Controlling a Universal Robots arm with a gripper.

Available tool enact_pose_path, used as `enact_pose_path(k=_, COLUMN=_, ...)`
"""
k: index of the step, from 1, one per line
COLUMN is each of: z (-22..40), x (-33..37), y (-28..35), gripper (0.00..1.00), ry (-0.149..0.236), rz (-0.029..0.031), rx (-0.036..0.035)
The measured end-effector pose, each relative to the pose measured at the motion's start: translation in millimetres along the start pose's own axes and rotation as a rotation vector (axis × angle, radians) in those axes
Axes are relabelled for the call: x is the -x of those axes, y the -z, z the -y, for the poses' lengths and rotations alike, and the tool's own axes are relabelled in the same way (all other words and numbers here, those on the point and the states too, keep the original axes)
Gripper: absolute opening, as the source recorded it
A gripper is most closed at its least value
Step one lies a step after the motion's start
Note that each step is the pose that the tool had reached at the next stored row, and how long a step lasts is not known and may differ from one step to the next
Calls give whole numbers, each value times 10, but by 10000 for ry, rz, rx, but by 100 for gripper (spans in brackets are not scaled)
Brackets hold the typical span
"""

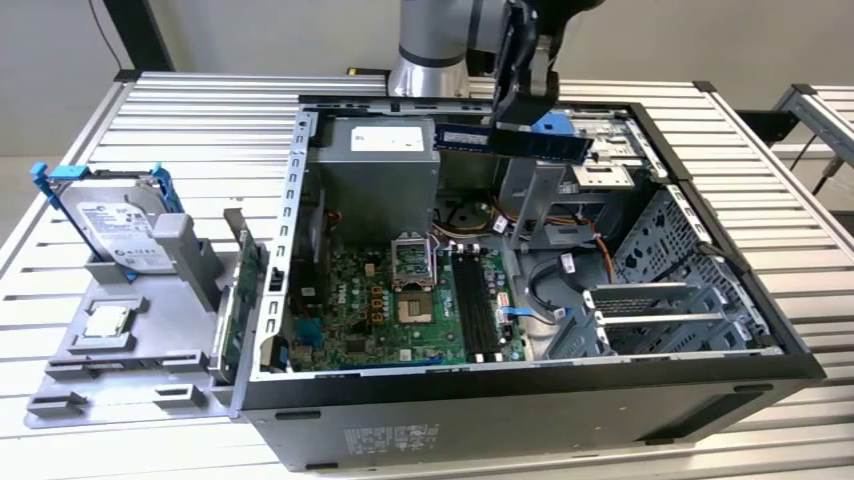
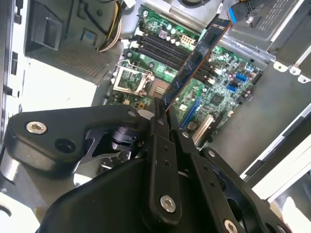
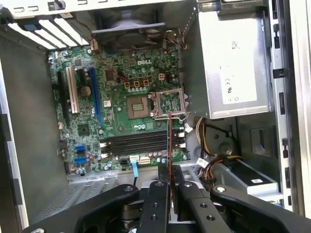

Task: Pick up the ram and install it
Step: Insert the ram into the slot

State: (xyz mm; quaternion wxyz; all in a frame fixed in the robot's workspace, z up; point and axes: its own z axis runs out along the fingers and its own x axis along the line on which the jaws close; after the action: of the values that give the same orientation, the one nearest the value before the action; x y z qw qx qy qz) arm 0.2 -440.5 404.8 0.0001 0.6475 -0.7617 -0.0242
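Gripper: the gripper (image 1: pixel 525 120) was closed tight on the ram (image 1: pixel 514 141), its fingers (image 2: pixel 159 127) pinching the thin board between them; nothing else in its hold.
Ram, place: in the air, touching nothing but the fingers, above the far edge of the computer case (image 1: pixel 302 190), just past the power supply (image 1: pixel 378 150) toward the exterior view's right.
Ram, lie: on edge, long axis running from the exterior view's left to its right, the right end dipped a little.
Slots: the black memory slots (image 1: pixel 475 292) sat on the motherboard (image 1: pixel 380 300) at the case floor, below the ram and toward the near edge of the case; they looked unfilled.
Key relation: the slots ran near-to-far, so the ram's long axis lay across them, not along. In the first wrist view the ram (image 3: pixel 169 141) showed as a thin line crossing the slot rows at about a right angle. My reading: off the bench and over the case, not yet lined up or seated.
Arm: stood up from the far edge of the bench (image 1: pixel 200 100), wrist bent over the case, gripper pointing down.
Other parts: hard drive (image 1: pixel 114 228) and processor chip (image 1: pixel 107 322) on the grey tray (image 1: pixel 140 345) at the bench's edge on the exterior view's left, well apart from the gripper.
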Motion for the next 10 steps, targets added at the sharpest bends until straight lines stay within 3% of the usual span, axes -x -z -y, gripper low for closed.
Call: enact_pose_path(k=10, z=0, x=0, y=0, gripper=0, ry=-1203, rz=32, rx=-27)
